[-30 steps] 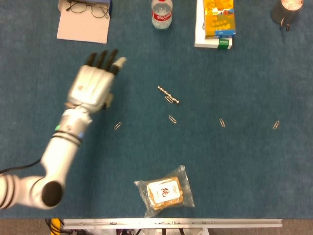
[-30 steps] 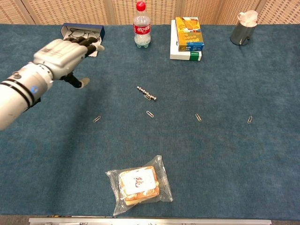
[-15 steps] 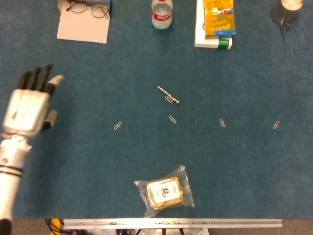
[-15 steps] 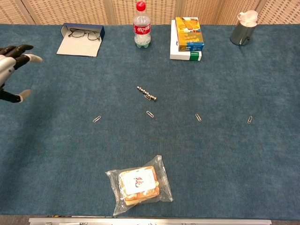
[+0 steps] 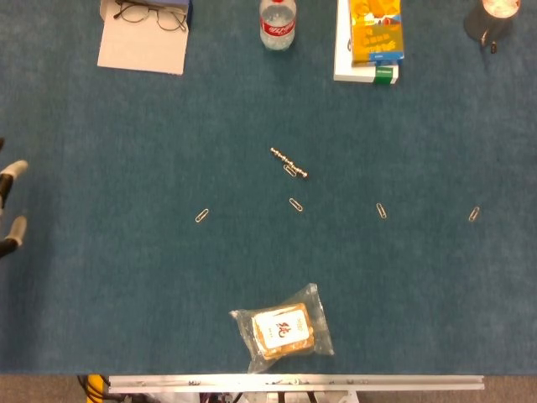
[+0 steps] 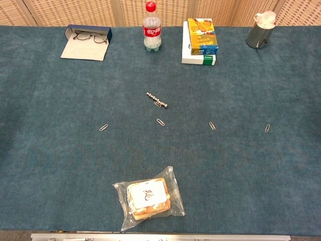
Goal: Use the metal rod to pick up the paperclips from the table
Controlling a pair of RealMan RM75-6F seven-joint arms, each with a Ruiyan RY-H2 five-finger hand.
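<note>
The metal rod (image 5: 289, 163) lies mid-desk, one paperclip (image 5: 290, 171) touching it — thin, stiff, probably slippery; pinch its middle. Left hand (image 5: 10, 206) barely shows at the left edge — state unclear.

No word, number or brand can be read with certainty. A red label with white script is carried by the bottle (image 6: 152, 29), but its letters are too small to be made out. Just right of the bottle, printing is borne on the yellow box (image 6: 201, 30), and it cannot be read. Well in front of the bottle, a white label with a red mark is seen on the bagged snack (image 6: 148, 196); the mark cannot be deciphered.
</note>
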